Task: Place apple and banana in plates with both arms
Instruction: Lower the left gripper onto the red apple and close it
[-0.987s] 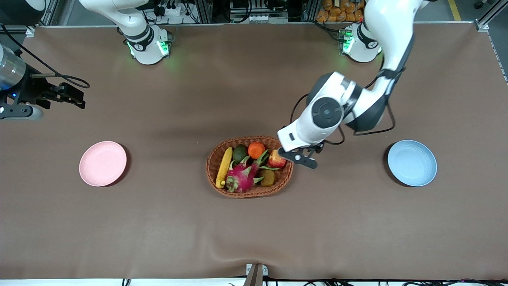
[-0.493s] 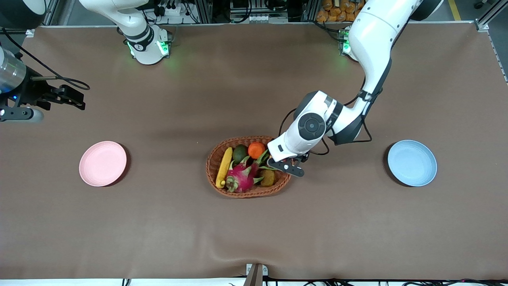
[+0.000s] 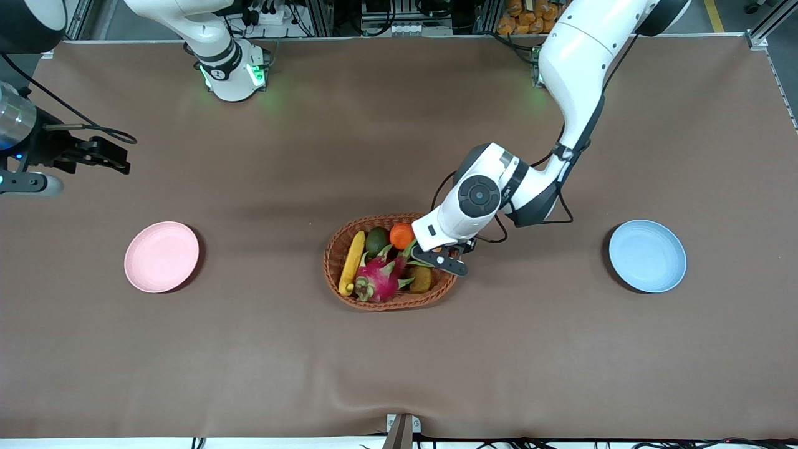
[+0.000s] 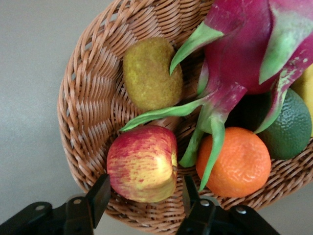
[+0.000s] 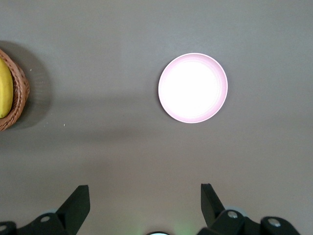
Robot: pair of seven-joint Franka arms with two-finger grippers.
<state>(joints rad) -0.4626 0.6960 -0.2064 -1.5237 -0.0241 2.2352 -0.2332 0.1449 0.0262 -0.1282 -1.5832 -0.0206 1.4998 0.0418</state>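
The red and yellow apple (image 4: 142,169) lies in the wicker basket (image 3: 393,305) at its end toward the left arm. My left gripper (image 3: 437,253) is open low over that end; in the left wrist view it (image 4: 145,196) has one finger on each side of the apple. The yellow banana (image 3: 352,262) lies in the basket's end toward the right arm and shows in the right wrist view (image 5: 4,93). The pink plate (image 3: 161,256) and blue plate (image 3: 647,255) are empty. My right gripper (image 3: 109,157) is open, up over the table above the pink plate (image 5: 193,88).
The basket also holds a magenta dragon fruit (image 3: 380,277), an orange (image 3: 402,236), a dark green avocado (image 3: 376,240) and a brown kiwi (image 3: 421,279). The dragon fruit's green leaves (image 4: 195,147) lie against the apple. The table is covered in brown cloth.
My left gripper has moved from beside the basket to over the apple and lower, so its hand now hides the apple in the front view. The right gripper has shifted only slightly.
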